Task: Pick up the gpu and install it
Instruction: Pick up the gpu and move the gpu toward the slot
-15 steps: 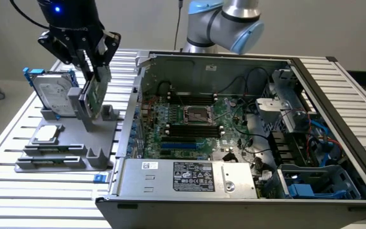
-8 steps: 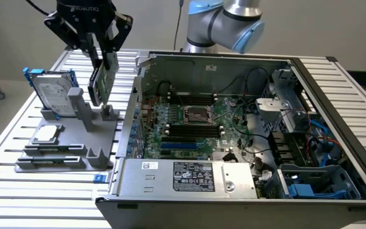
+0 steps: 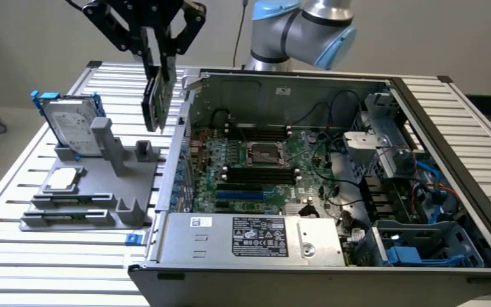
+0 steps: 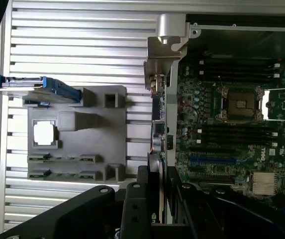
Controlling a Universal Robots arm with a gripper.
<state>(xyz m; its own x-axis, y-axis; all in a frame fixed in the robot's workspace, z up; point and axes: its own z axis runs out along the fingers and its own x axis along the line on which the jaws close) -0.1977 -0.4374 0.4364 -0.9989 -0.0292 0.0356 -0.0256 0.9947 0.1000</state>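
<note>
"Gpu (image 3: 154, 99) first: where is it?"

"In the air, at the exterior view's left. It hangs over the table (image 3: 7, 256), above the gap between the grey holder (image 3: 100, 185) and the case (image 3: 296, 86). It touches neither."

"And the pincer (image 3: 158, 56)?"

"Closed on the gpu's upper end, with a black finger (image 3: 149, 48) on each flat face. The gpu hangs straight below the fingertips, on edge. In the wrist view its edge is a pale strip between the two fingers."

"Why hold it that way?"

"My guess is that a pinch across the faces at one end leaves the rest bare, so no part of the pincer sits where gpu meets slot. The case lies on its side, open face up, with the motherboard (image 3: 254, 160) flat on its floor. Its slots face up, and a gpu hanging on edge suits that."

"And the holder?"

"It keeps parts upright, I'd say so that fingers can reach them from above. The drive (image 3: 71, 121) stands on edge at its far end, and a square chip (image 3: 64, 179) lies flat in a pocket nearer."

"How far along is the task?"

"Lifted, yes. Installed, no. The gpu is outside the case, on the exterior view's left of its wall, well apart from the blue slots (image 3: 238, 192)."
</note>
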